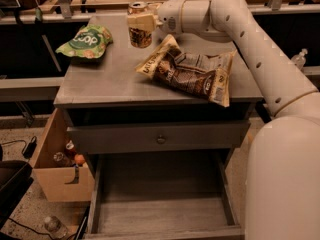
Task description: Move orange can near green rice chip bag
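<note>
A small orange-brown and gold metal drink can with a silver top point(140, 37) is held upright at the back of the grey wooden table point(107, 81), a little left of the middle. The robot's cream two-finger gripper point(138, 21) reaches in from the right and is clamped on the can, with one finger point(141, 20) lying across the can's upper half. Whether the can's base touches the tabletop or hangs just above it cannot be told. The small green snack bag with a white round logo point(85, 40) lies flat near the table's rear left corner, close to the can on its left but apart from it, with a strip of bare tabletop between them. A larger tan and brown crinkled chip bag point(192, 73) lies on the right half of the table, its upper left corner just beside the can. The pale jointed robot arm point(250, 39) arches over this bag from the right. Below the tabletop is a shut drawer with a round knob point(160, 139), and under it a lower drawer point(160, 216) pulled open. A cardboard box point(57, 181) holding bottles sits on the floor to the left.
</note>
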`<state>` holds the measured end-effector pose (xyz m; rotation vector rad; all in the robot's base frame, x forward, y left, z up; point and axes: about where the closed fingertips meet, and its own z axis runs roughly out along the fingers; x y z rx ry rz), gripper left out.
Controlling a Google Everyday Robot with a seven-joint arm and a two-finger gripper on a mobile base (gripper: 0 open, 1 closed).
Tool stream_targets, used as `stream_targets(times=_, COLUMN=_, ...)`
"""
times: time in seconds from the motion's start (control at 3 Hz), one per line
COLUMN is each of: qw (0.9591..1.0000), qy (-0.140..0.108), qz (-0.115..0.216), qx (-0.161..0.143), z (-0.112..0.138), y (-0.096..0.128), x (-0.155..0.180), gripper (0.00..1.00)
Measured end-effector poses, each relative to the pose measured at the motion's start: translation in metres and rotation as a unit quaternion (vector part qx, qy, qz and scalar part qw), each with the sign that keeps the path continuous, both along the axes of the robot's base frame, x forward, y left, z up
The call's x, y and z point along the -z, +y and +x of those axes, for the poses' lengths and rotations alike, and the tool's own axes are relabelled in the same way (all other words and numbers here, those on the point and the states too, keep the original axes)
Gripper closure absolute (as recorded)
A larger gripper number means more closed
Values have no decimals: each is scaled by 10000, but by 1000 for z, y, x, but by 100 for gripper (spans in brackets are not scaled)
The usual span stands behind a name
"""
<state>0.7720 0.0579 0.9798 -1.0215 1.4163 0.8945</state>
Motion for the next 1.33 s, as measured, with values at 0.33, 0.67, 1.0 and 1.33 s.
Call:
stream_targets(times=0.33, qw=9998, qy=124, qz=-83, qx=112, z=31, y=21, x=34, gripper=100)
stream_targets(times=0.67, qw=9996, qy=105, qz=-83, qx=236, z=56, y=33, x=44, gripper=100)
stream_targets(times=1.0, qw=9993, qy=154, qz=-48, qx=333, z=75, y=45, x=55, gripper=100)
stream_targets(times=1.33, qw=9989, qy=314, qz=86, qx=346, z=89, y=55, x=70, gripper=74)
